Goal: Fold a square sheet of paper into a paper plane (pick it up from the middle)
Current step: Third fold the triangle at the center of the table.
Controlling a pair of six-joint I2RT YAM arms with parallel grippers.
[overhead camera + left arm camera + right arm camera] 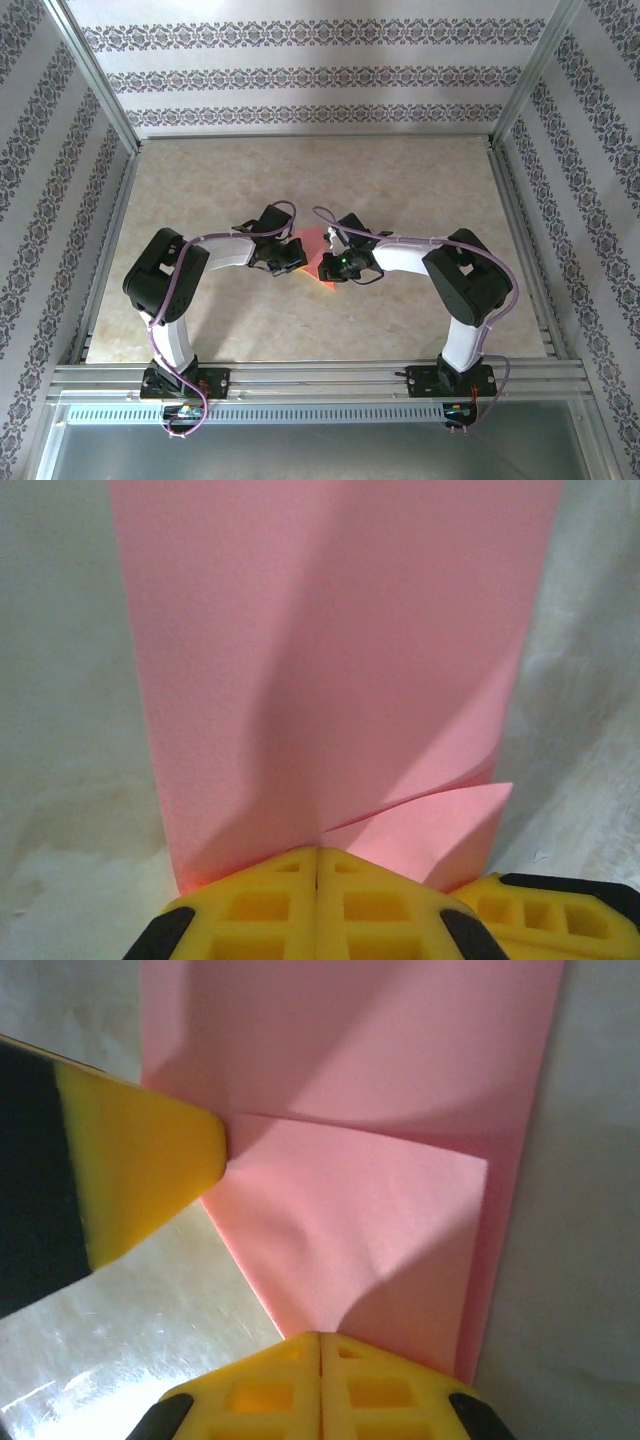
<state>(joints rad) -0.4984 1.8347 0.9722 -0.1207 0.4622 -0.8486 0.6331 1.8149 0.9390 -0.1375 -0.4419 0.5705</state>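
Top: left tool (287,262) and right tool (336,263) meet mid-table (400,190) over the square sheet of paper (312,243). Left wrist: fingers shut at the sheet's edge, grip unclear. Right wrist: fingers shut, one corner folded in. Early stage, most folds left.

This is a robotics lab test cell, not a lived-in room. A left arm (165,275) and a right arm (470,280) stand bolted to an aluminium rail (320,377) along the near edge of a beige, marble-look table (320,180). Bare aluminium frame posts (97,75) box the table in. Flat panels of striped floral wallpaper (300,75) form a backdrop on three sides. A slotted cable duct (320,412) runs just in front of the rail.
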